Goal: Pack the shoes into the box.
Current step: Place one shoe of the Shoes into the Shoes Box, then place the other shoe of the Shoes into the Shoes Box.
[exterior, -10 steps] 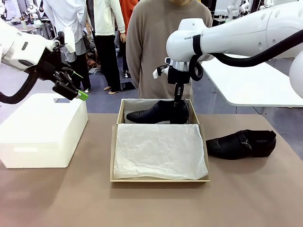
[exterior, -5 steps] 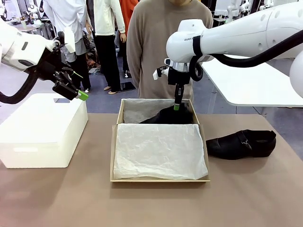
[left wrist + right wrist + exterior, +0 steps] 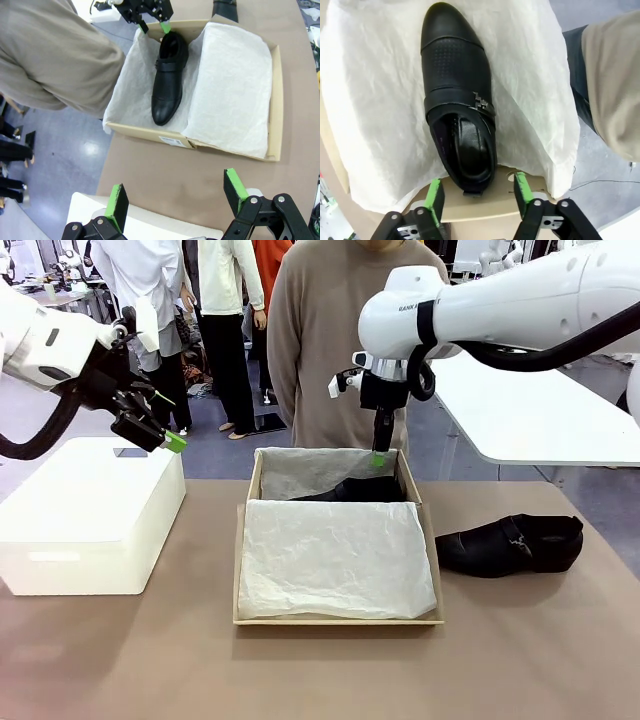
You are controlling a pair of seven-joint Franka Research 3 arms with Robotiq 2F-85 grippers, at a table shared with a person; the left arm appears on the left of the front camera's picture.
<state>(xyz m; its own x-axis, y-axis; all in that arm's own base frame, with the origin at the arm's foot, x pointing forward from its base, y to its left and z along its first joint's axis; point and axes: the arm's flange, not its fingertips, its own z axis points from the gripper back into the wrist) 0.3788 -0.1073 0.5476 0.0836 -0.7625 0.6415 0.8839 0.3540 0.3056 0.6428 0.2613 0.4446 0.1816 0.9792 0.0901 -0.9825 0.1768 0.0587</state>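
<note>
Front view: black leather strap shoe (image 3: 355, 490) in tan cardboard shoebox (image 3: 338, 621) is mostly masked by crumpled white tissue paper (image 3: 335, 560); only its top is seen. Left wrist view: 2nd black leather shoe (image 3: 225, 7) is cropped at 12 o'clock edge; txt on small white label (image 3: 168, 141) on box wall can't be read.

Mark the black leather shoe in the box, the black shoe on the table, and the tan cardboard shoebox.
Boxed black leather shoe (image 3: 447, 31): right wrist view, toe cap.
Black shoe on table (image 3: 510, 545): front view, side.
Tan cardboard shoebox (image 3: 338, 621): front view, near wall.
</note>
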